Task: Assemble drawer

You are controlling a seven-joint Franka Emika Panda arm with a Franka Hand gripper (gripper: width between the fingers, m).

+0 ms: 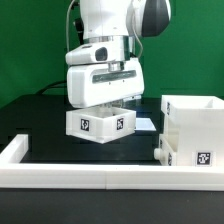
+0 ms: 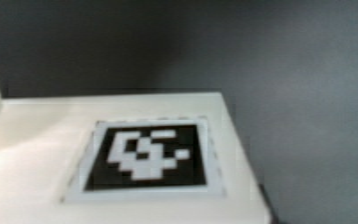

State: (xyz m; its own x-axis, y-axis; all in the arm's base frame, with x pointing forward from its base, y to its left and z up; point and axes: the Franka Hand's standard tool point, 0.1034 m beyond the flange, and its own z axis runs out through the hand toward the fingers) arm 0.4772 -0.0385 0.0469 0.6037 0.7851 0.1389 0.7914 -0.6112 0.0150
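Note:
A low white drawer box (image 1: 101, 123) with two black-and-white tags on its front stands at the middle of the black table. My gripper (image 1: 103, 104) hangs straight down onto its top edge, and its fingertips are hidden by the hand and the box. In the wrist view a white face of the box (image 2: 87, 115) with a clear tag (image 2: 149, 155) fills the lower left very close, and no finger shows. The large white casing (image 1: 192, 120), open at the top and tagged low on its front, stands at the exterior view's right. The second low box is slotted into the lower part of the casing.
A long low white rail (image 1: 100, 177) edges the table along the front and turns up the exterior view's left side (image 1: 14, 150). The flat marker board (image 1: 146, 122) lies just behind the box, between it and the casing. Green wall behind.

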